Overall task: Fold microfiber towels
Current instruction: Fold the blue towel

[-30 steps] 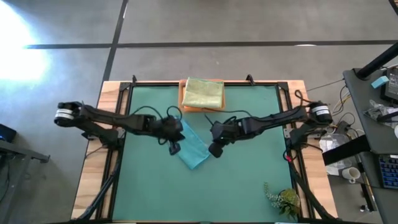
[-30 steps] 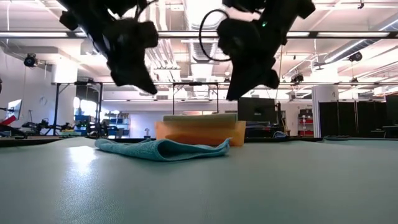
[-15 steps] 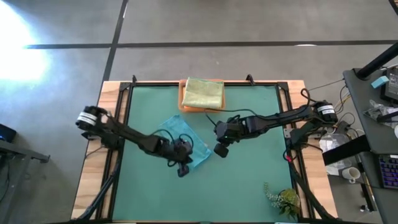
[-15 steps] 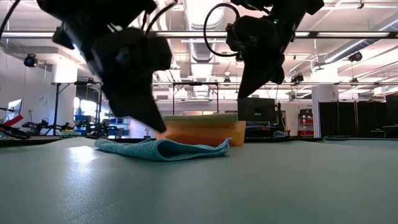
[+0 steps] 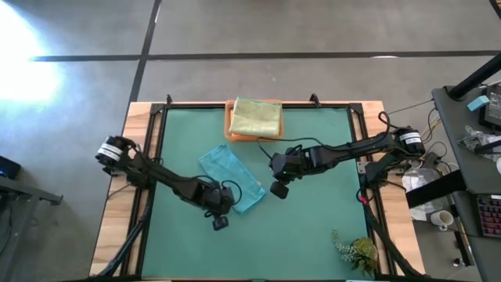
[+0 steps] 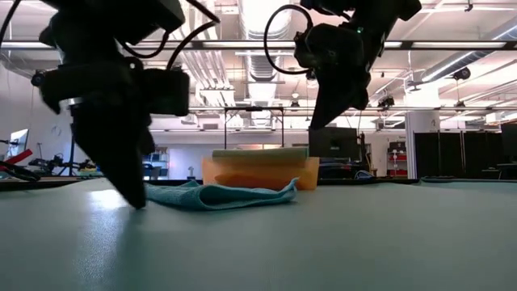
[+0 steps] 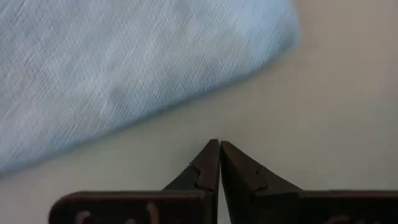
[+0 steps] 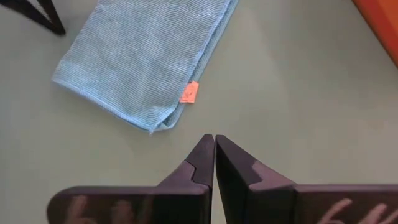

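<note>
Teal towel: the teal towel lies folded into a narrow strip on the green mat, near the mat's middle and short of the orange tray. It is held by neither arm. A small orange tag shows at one long edge.

Towel shape: layers look doubled, with one end lifted in a soft ridge in the low view; the fold is loose, not flat.

Left gripper: the left gripper is clenched on nothing, its tips pressed together just beside the towel's near corner, low on the mat. A second ago it hung above the towel's tray-side end; it has since swept across the cloth and down past its near edge.

Right gripper: the right gripper is also clenched and empty, raised above the mat just off the towel's other side, where it has hardly moved.

Tray: a yellow-green towel sits folded in the tray at the mat's far edge.

Meaning for the task: the sweep reads as smoothing or finishing this fold, so the teal towel seems nearly done.

Next, judged: one more fold or a lift onto the towel in the tray, which needs a gripper to release first.

Plant: a small plant sprig lies at the mat's near right corner, well apart from the towel.
</note>
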Robot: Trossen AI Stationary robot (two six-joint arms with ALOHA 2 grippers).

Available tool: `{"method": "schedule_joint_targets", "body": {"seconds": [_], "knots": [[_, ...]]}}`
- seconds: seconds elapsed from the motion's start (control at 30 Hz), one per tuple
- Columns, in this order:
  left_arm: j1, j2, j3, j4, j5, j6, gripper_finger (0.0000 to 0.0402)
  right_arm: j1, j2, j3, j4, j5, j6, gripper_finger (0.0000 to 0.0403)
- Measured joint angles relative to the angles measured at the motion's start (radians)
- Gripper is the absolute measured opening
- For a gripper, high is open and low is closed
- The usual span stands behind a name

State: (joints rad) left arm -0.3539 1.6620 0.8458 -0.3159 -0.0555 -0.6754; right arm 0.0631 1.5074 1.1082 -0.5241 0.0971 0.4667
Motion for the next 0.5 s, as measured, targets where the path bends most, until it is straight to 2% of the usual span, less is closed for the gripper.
{"method": "schedule_joint_targets", "body": {"seconds": [0.17,0.37,0.5], "knots": [[-0.004,-0.057,-0.005,-0.068,-0.002,0.003,0.0001,0.0,0.0,-0.003,0.006,0.0,0.002,0.0009],[-0.003,-0.138,0.016,0.031,-0.187,0.038,0.0001,0.0,0.0,-0.003,0.013,0.0,0.003,0.0009],[0.012,-0.112,0.015,0.107,-0.207,0.095,0.0001,0.0,0.0,-0.003,0.017,0.001,0.004,0.0009]]}}
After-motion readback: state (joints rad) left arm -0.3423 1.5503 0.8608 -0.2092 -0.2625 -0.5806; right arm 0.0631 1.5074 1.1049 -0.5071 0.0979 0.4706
